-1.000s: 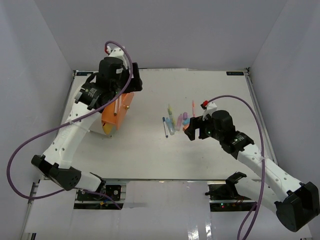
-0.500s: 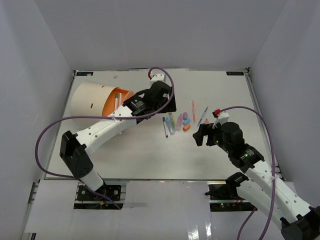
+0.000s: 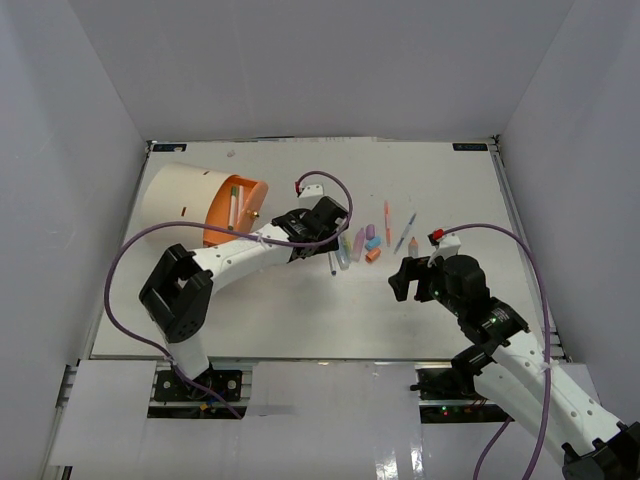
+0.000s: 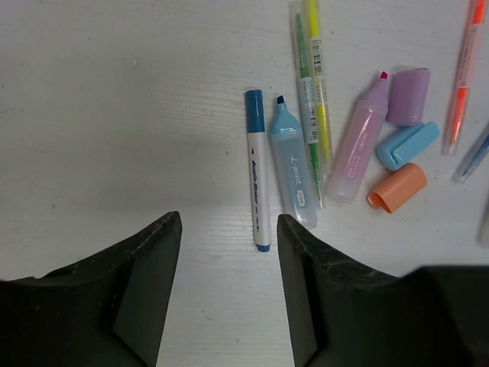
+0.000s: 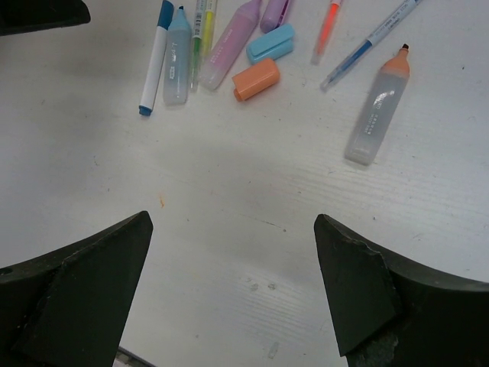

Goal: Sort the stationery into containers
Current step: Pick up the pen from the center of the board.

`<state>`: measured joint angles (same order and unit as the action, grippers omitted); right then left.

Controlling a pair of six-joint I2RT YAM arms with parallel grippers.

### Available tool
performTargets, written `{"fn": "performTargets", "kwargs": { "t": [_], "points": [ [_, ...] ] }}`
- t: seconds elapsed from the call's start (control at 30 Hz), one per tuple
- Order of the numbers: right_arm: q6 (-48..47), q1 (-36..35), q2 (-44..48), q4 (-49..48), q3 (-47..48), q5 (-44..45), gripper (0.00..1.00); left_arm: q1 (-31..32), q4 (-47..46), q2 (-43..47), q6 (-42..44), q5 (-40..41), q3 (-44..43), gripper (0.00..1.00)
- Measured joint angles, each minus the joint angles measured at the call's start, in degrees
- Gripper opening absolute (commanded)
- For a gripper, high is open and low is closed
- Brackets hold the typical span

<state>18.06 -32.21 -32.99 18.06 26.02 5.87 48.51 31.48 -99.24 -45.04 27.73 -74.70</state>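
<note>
Left claw [image 4: 227, 229], mine, hovers part-spread and empty above the surface [image 4: 114, 115], the blue-capped pen [image 4: 258, 191] lying just ahead beside a pale blue highlighter [image 4: 294, 180]; light, stiff and likely slick, it looks best pinched across mid-barrel

A white, faintly grained table [image 3: 300, 310] sits enclosed by plain pale grey walls [image 3: 320, 70] at the back and both sides, under soft, even light.

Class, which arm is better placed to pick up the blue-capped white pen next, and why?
Left. The left gripper hovers open beside the blue-capped pen; the right gripper sits farther off, nearer the orange-tipped highlighter.
</note>
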Motion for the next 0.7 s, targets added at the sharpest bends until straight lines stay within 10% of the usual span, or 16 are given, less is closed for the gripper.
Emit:
{"fn": "performTargets", "kwargs": {
  "t": [0.7],
  "points": [
    [0.0, 0.0, -0.7, 0.0, -0.7, -0.1, 0.93, 0.0, -5.2, -11.0, -1.0, -2.9, 1.2, 0.56]
  ]
}}
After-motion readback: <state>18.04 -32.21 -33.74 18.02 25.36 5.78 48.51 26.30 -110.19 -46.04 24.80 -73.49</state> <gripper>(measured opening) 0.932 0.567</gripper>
